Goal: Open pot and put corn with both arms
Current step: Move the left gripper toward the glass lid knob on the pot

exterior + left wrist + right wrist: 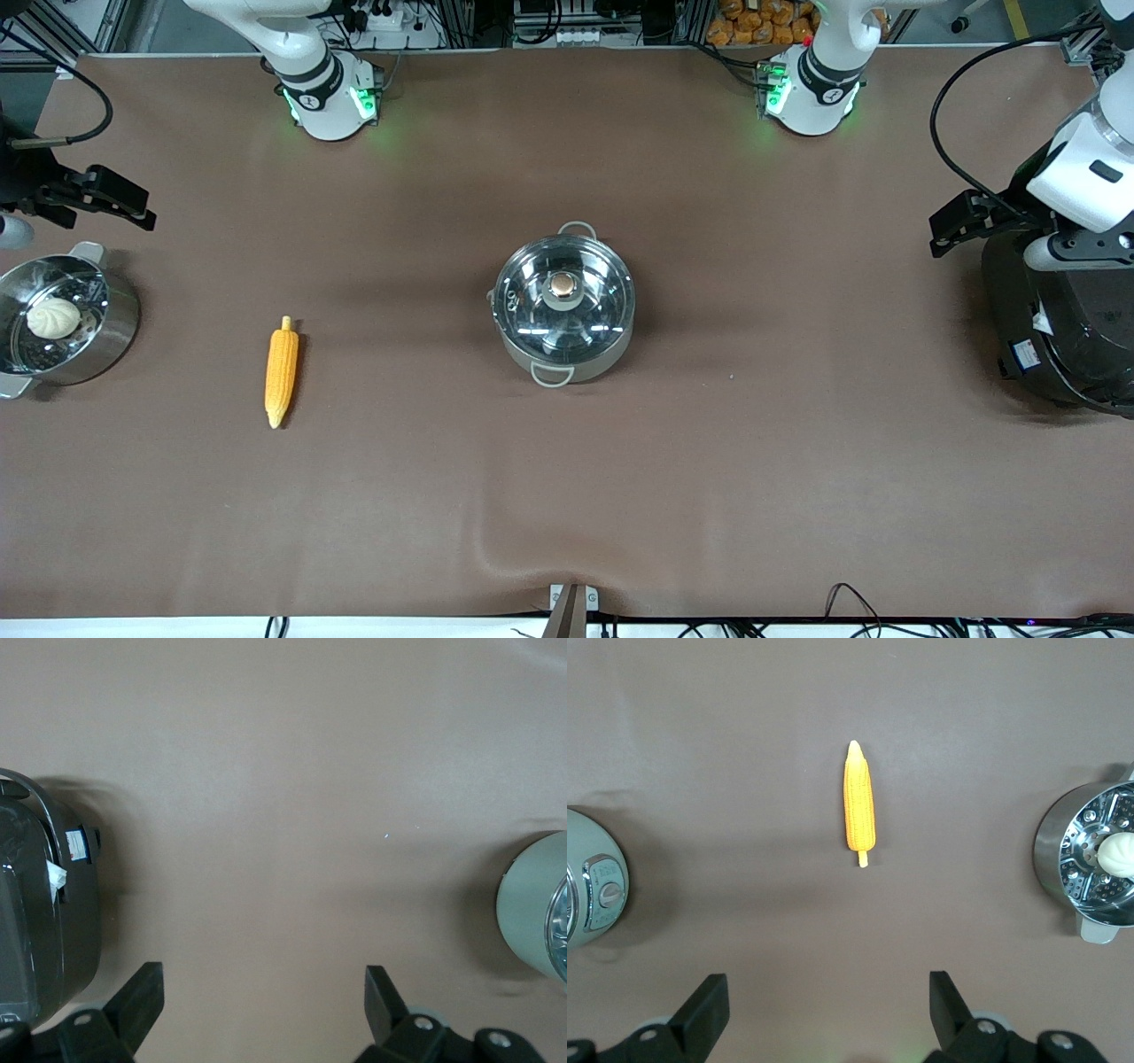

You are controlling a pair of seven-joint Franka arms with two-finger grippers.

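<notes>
The pale green pot (563, 306) stands in the middle of the table, with its glass lid (532, 306) and coppery knob (562, 285) on. The corn (282, 372) lies flat on the cloth between the pot and the right arm's end. It also shows in the right wrist view (859, 806). My right gripper (124, 208) hangs open and empty above the table beside the steamer pot; its open fingers show in the right wrist view (828, 992). My left gripper (948, 232) hangs open and empty beside the rice cooker, as the left wrist view (261, 997) shows. The pot's side shows there too (532, 904).
A steel steamer pot (115, 328) holding a white bun (53, 317) stands at the right arm's end. A big black rice cooker (1063, 337) stands at the left arm's end. Brown cloth covers the table, with a wrinkle near the front edge (496, 549).
</notes>
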